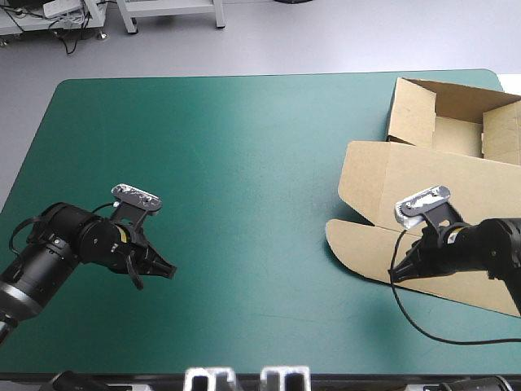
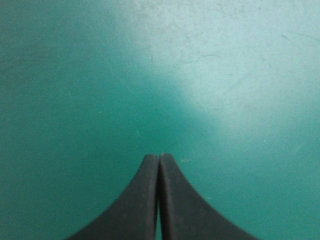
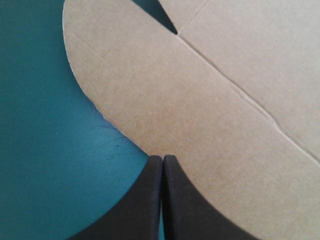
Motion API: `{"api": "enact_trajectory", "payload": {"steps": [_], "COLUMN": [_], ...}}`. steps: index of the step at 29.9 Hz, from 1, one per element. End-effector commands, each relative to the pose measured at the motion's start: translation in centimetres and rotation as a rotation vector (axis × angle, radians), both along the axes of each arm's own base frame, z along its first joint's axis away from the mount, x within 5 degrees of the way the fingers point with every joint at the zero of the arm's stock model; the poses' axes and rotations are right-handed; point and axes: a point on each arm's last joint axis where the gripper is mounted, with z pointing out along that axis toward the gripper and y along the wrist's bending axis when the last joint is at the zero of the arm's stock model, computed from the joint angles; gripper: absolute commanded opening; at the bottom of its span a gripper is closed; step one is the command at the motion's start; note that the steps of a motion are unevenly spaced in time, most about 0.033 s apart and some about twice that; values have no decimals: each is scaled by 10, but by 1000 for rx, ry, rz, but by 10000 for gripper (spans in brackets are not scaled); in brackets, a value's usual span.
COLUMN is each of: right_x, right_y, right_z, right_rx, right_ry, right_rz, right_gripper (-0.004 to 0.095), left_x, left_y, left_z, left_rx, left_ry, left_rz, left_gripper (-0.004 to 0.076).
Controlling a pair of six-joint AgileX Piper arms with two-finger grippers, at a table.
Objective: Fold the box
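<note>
Left gripper (image 1: 167, 271) & right gripper (image 1: 396, 277) both pinched shut, we see. Teal-green table (image 1: 244, 147) bare under left one, near left. Brown box (image 1: 423, 183) at right: tray walls up far right, lid flat nearer. Right tips at its rounded flap (image 1: 358, 240) edge.

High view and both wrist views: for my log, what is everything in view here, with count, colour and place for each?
box: one, brown, at the table's right side; its far part has walls raised, and its near part lies flat with a rounded flap toward the table's middle.
table: one, teal-green cover, fills most of the high view.
left gripper: one, black, shut, over the cover near the table's near-left part, well apart from the box.
right gripper: one, black, shut, at the near edge of the box's rounded flap; whether it touches the board cannot be told.
</note>
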Motion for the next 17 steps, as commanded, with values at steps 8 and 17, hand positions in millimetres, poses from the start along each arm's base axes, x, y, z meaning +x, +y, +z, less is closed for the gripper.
{"api": "enact_trajectory", "payload": {"steps": [8,17], "right_x": [-8,-9], "right_y": [-1,-1], "right_z": [8,8], "right_rx": [17,16], "right_ry": [-89,-81], "right_rz": [2,3], "right_gripper": [-17,-17], "left_x": [-4,-14], "left_y": [0,3], "left_z": [8,0], "left_rx": [-49,-45], "left_ry": [-61,-31], "left_rz": [7,9], "left_gripper": [-9,-9]}}
